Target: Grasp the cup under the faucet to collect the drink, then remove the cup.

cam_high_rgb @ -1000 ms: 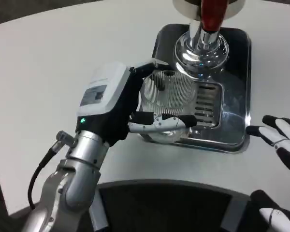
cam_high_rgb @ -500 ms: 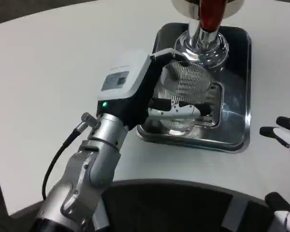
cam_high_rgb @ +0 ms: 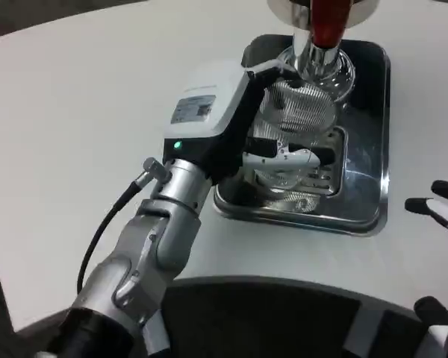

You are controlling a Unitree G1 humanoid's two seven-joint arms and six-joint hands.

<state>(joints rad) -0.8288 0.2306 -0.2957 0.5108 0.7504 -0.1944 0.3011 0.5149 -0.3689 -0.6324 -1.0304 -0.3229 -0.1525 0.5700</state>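
The robot's left hand, white-backed with black and white fingers, grips a clear, ribbed plastic cup over a shiny rectangular metal drip tray on the white surface. The fingers are wrapped round the cup's side, one passing across its near wall and another hooking over its far rim, so the cup is firmly in hand. The cup is held roughly upright, its open mouth facing up, directly in front of the polished chrome base of the faucet, whose red tap handle rises at the top edge of the head view. Whether the cup's bottom touches the tray's slotted grate cannot be told. The silver left forearm reaches in from the lower left, a black cable looping beside its wrist and a small green light glowing on the back of the hand. At the right edge, well apart from the tray, the right hand shows partly, its black-tipped fingers spread apart over the surface and holding nothing. A dark curved panel lies along the near edge of the surface.
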